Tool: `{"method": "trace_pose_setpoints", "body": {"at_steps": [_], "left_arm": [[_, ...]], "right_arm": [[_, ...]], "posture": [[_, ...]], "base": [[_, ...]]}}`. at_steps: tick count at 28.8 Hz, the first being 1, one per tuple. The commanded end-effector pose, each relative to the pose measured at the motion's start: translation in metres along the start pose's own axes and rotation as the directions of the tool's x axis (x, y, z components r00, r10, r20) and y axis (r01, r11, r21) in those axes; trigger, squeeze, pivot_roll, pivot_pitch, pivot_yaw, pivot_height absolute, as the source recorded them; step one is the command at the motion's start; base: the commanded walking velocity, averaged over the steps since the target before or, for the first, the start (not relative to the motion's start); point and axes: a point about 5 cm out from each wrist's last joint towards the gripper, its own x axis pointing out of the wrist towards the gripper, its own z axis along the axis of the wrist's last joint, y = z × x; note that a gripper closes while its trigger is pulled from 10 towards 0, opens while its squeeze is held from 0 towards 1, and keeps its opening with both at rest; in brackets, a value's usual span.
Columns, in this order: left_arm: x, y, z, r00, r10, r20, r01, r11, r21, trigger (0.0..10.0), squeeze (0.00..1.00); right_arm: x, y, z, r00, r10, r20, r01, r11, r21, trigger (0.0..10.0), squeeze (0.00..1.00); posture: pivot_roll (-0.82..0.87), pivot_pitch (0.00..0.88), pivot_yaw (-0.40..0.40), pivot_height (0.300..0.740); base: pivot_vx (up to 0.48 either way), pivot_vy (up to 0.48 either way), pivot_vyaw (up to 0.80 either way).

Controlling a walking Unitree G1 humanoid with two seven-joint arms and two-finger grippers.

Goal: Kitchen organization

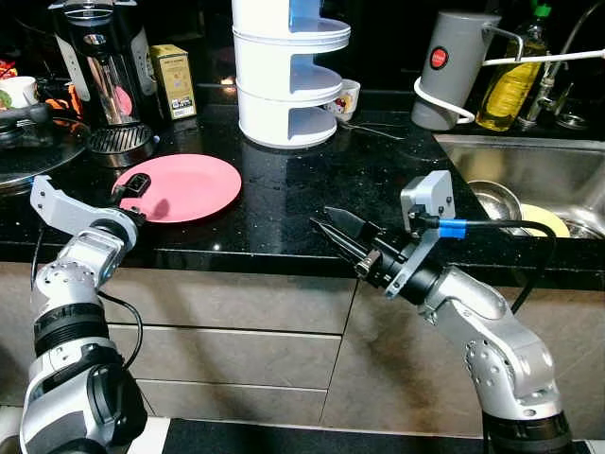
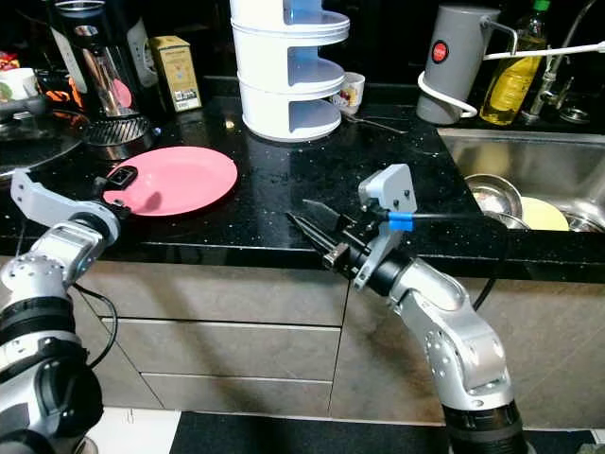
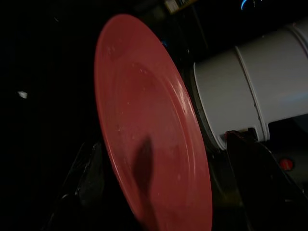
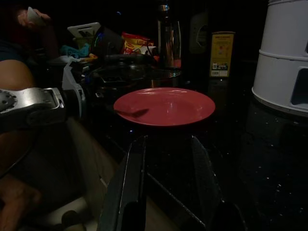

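A pink plate (image 1: 189,184) lies flat on the black countertop (image 1: 312,180), left of centre. My left gripper (image 1: 132,194) is at the plate's left rim, open, with one finger over the rim. In the left wrist view the plate (image 3: 149,130) stands between the two widely spread fingers (image 3: 82,192). My right gripper (image 1: 321,218) hovers over the counter's front edge to the right of the plate, open and holding nothing, pointing toward the plate (image 4: 163,106).
A white tiered rack (image 1: 288,71) stands behind the plate. A coffee maker (image 1: 99,66) and yellow box (image 1: 173,80) are at back left. A grey kettle (image 1: 454,66), oil bottle (image 1: 510,80) and sink (image 1: 510,156) with dishes are at right. Drawers run below the counter.
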Motion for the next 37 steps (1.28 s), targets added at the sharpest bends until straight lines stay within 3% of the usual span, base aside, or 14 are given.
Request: {"method": "trace_pose_setpoints", "body": {"at_steps": [1,2,8,17,18,19,25,28,34,36,37], "left_arm": [[0.002,0.011,-0.016,0.995,0.052,-0.089,-0.052,0.999,0.004,9.3,0.0],[0.002,0.011,-0.018,0.992,0.052,-0.111,-0.052,0.999,0.004,0.0,0.0],[0.002,0.012,-0.024,0.985,0.057,-0.164,-0.057,0.998,0.005,0.0,0.0],[0.002,0.007,-0.017,0.991,0.034,-0.133,-0.033,0.999,0.005,0.0,0.0],[0.002,0.002,-0.015,0.992,0.015,-0.122,-0.012,1.0,0.024,0.0,0.0],[0.002,-0.008,-0.015,0.993,-0.027,-0.112,0.038,0.994,0.099,0.0,0.0],[0.0,-0.033,-0.029,0.979,-0.132,-0.154,0.156,0.975,0.158,0.0,0.0],[-0.005,-0.053,-0.037,0.962,-0.225,-0.155,0.256,0.941,0.22,0.0,0.0],[-0.015,-0.078,-0.04,0.938,-0.335,-0.091,0.347,0.889,0.298,0.0,0.0],[-0.017,-0.081,-0.04,0.935,-0.346,-0.082,0.354,0.887,0.298,0.0,0.0],[-0.021,-0.087,-0.041,0.924,-0.375,-0.07,0.375,0.862,0.34,0.0,0.0]], "right_arm": [[0.0,0.003,0.001,1.0,0.017,-0.004,-0.017,1.0,-0.001,10.0,0.0],[-0.001,0.004,0.002,1.0,0.027,-0.009,-0.027,1.0,-0.003,10.0,0.0],[-0.003,0.014,0.003,0.994,0.103,-0.02,-0.103,0.995,0.008,10.0,0.0],[-0.001,0.009,0.002,0.998,0.052,-0.022,-0.052,0.999,0.0,10.0,0.0],[-0.001,0.006,0.002,1.0,0.024,-0.019,-0.024,1.0,-0.001,10.0,0.0],[0.0,-0.001,0.002,0.999,-0.031,-0.009,0.031,1.0,0.003,10.0,0.0],[0.0,-0.011,0.003,0.994,-0.106,0.003,0.106,0.994,0.004,10.0,0.0],[0.0,-0.016,0.003,0.988,-0.157,0.009,0.157,0.988,0.004,10.0,0.0],[-0.002,-0.025,0.002,0.972,-0.233,0.015,0.233,0.972,0.002,10.0,0.0],[-0.002,-0.026,0.002,0.97,-0.242,0.014,0.242,0.97,-0.001,10.0,0.0],[-0.003,-0.029,0.001,0.963,-0.268,0.01,0.268,0.963,-0.006,10.0,0.0]], "posture": [[-0.06,0.0,-0.022,0.74],[-0.06,0.0,-0.022,0.74],[-0.07,0.0,-0.022,0.74],[-0.06,0.0,-0.02,0.74],[-0.06,0.0,-0.02,0.74],[-0.06,0.0,-0.019,0.74],[-0.06,0.0,-0.018,0.74],[-0.05,0.0,-0.014,0.74],[-0.05,0.0,-0.011,0.74],[-0.05,0.0,-0.011,0.74],[-0.05,0.0,-0.01,0.74]], "base": [[0.0,0.0,0.0],[0.0,0.0,0.0],[0.0,0.0,0.0],[0.0,0.0,0.0],[0.0,0.0,0.0],[0.0,0.0,0.0],[0.0,0.0,0.0],[0.0,0.0,0.0],[0.0,0.0,0.0],[0.0,0.0,0.0],[0.0,0.0,0.0]]}}
